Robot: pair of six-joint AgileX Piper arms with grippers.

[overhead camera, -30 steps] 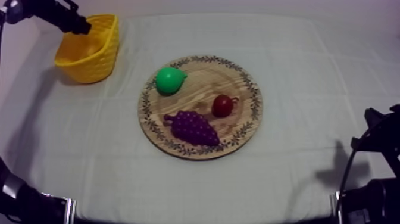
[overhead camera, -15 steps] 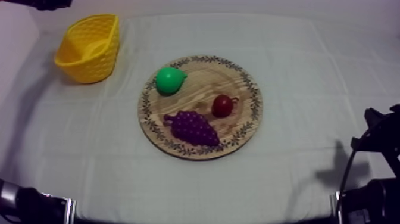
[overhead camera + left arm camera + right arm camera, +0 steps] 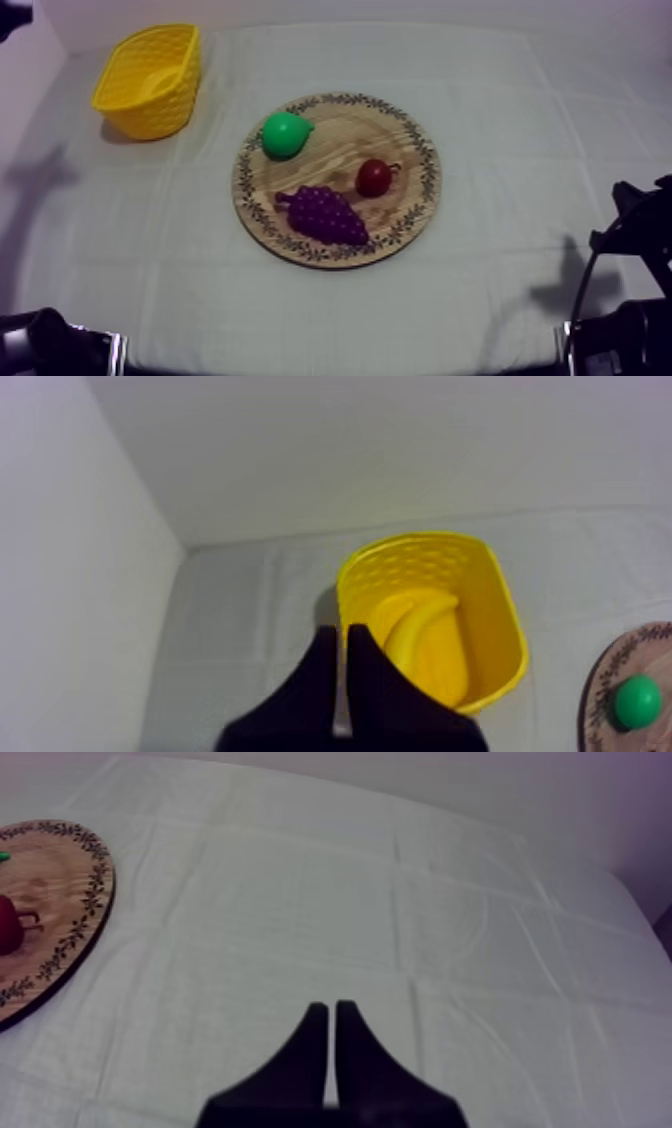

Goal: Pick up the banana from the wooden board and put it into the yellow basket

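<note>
Inside the yellow basket [image 3: 425, 559], curved pale-yellow banana [image 3: 418, 628], lying lengthwise

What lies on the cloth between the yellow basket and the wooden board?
Nothing: in the top view, only bare cloth separates the yellow basket from the wooden board.

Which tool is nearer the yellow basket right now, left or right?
Left. The left tool hangs high above the table, on the same side as the yellow basket, which holds the banana. The right tool sits over bare cloth, on the far side of the wooden board from it.
</note>
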